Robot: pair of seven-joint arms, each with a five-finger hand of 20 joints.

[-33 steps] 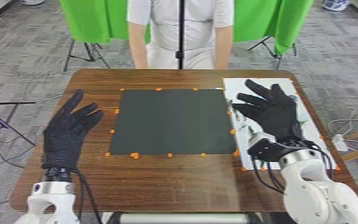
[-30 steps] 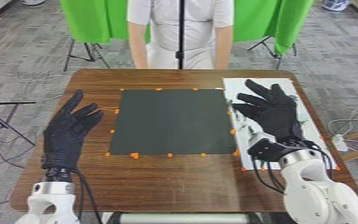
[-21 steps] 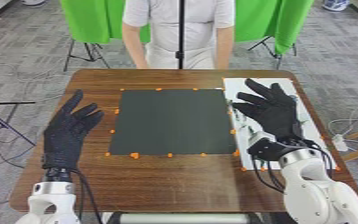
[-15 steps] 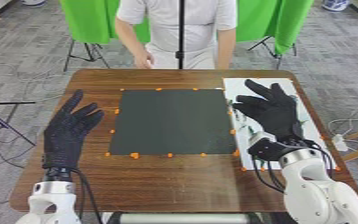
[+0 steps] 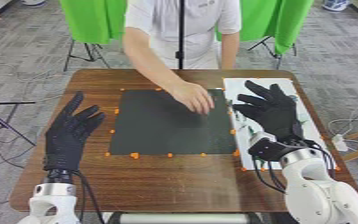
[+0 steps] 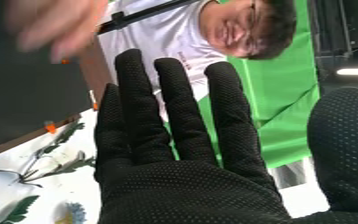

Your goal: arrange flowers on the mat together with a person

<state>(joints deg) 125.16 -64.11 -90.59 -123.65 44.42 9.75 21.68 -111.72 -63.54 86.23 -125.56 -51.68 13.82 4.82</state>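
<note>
Left of the mat (image 5: 167,130), above the table (image 5: 144,182): left hand (image 5: 65,137), fingers loosely straight and released, well apart from the flowers. Over the mat's far right part: a person's hand (image 5: 193,97), fingers angled down; cannot tell whether touching the mat. Above the white sheet, to the right: right hand (image 5: 275,114), fingers spread and released, with flowers lying on the sheet (image 5: 233,85) on both sides. In the right wrist view, apart from the fingers: a leafy stem (image 6: 71,165), a green leaf (image 6: 20,210) and a blue flower (image 6: 74,214).

Compared with the earlier frame: left hand hardly moved, person's hand brought in from just beyond the far table edge to over the mat, right hand kept in place above the sheet
</note>
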